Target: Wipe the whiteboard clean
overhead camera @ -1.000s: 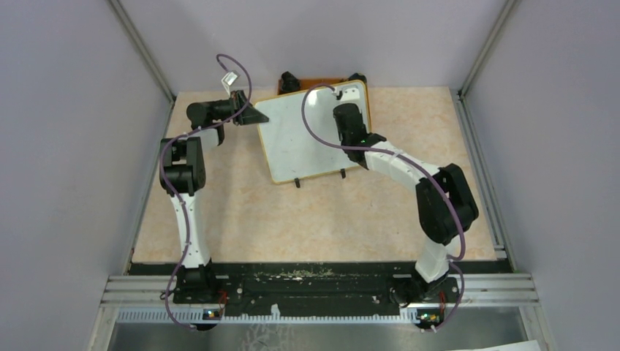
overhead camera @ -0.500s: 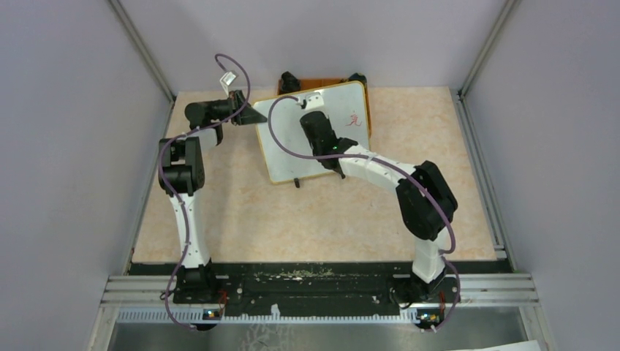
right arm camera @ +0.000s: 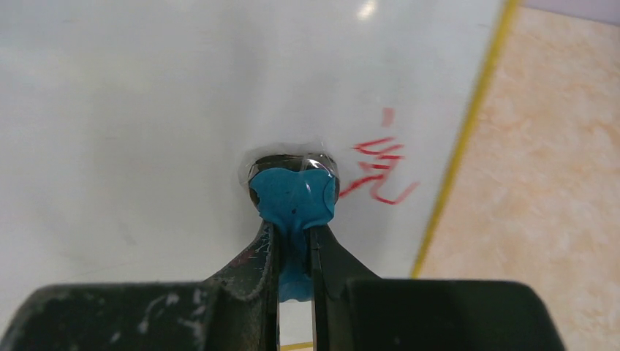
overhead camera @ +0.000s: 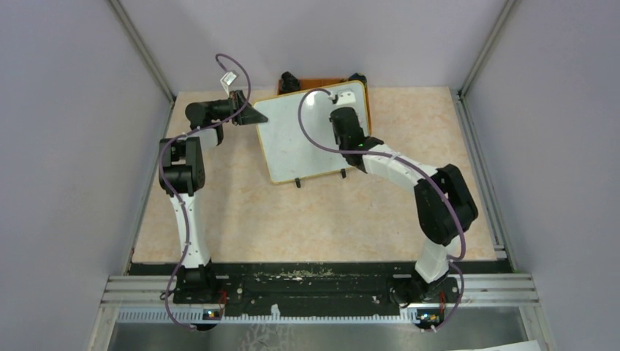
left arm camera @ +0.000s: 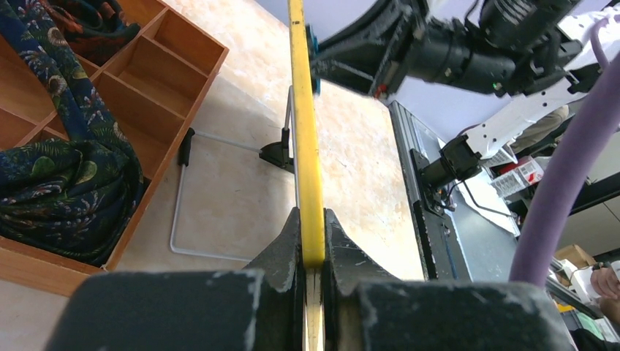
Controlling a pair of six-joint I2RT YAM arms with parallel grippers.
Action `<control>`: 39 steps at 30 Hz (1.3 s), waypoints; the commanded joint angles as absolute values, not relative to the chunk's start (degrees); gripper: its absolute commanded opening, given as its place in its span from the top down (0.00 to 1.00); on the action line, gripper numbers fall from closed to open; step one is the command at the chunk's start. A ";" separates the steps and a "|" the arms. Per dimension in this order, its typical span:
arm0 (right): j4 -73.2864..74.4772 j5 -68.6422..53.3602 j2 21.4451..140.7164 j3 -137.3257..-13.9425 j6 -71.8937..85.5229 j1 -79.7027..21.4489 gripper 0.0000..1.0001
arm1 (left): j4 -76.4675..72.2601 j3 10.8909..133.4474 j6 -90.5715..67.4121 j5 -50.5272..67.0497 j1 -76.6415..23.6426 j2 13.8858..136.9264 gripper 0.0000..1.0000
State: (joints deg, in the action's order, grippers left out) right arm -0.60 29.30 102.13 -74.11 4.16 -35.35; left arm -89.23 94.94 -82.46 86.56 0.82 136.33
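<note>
The whiteboard (overhead camera: 292, 142) stands tilted at the back of the table, and its yellow-tan frame edge (left arm camera: 305, 139) runs up the middle of the left wrist view. My left gripper (overhead camera: 251, 115) (left arm camera: 312, 223) is shut on that left edge. My right gripper (overhead camera: 342, 113) (right arm camera: 294, 228) is shut on a blue eraser wad (right arm camera: 295, 194), which presses on the white surface (right arm camera: 146, 110). Red handwritten marks (right arm camera: 382, 167) lie just right of the wad, near the board's right frame. In the top view the right arm hides these marks.
Behind the board sits an orange wooden tray (overhead camera: 322, 82) (left arm camera: 172, 66) with compartments, holding a dark patterned cloth (left arm camera: 66, 168). The board's wire stand (left arm camera: 179, 219) and black feet (overhead camera: 297, 183) rest on the beige tabletop. Grey walls close in the left, back and right.
The right gripper swept left across the board with the blue wad, uncovering the red marks, then came back right over them. The left arm has not moved.
</note>
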 commanded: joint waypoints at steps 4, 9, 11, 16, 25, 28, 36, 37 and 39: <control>-3.68 31.29 95.91 -68.81 6.61 -28.20 1.00 | -102.57 95.86 -84.79 103.18 0.54 134.78 1.00; -3.40 27.74 96.31 -70.39 7.47 -28.19 1.00 | -102.57 95.45 -84.66 103.23 0.56 134.74 1.00; -3.49 26.38 96.37 -71.06 7.90 -28.42 1.00 | -102.57 95.05 -84.43 103.18 0.56 134.73 1.00; -2.64 25.17 98.00 -75.13 7.16 -31.03 1.00 | -102.57 94.97 -84.41 103.21 0.46 135.15 1.00; -0.69 27.05 102.58 -83.19 3.89 -35.69 1.00 | -102.57 93.81 -83.96 103.18 0.48 134.63 1.00; -0.28 28.49 103.29 -83.41 3.47 -35.16 1.00 | -102.57 94.06 -84.02 103.18 0.57 134.64 1.00; -0.77 28.26 102.55 -79.04 5.01 -28.68 1.00 | -102.57 94.43 -84.03 103.18 0.58 134.96 1.00; -0.85 28.38 102.30 -78.45 5.06 -27.97 1.00 | -102.59 94.49 -84.10 103.18 0.63 134.99 1.00; -1.03 28.83 101.70 -77.22 5.15 -26.81 1.00 | -102.57 94.58 -84.08 103.18 0.78 135.08 1.00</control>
State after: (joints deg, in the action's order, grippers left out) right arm -0.21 25.91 103.24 -79.57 4.73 -31.05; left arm -89.19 94.91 -82.87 86.39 0.89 136.27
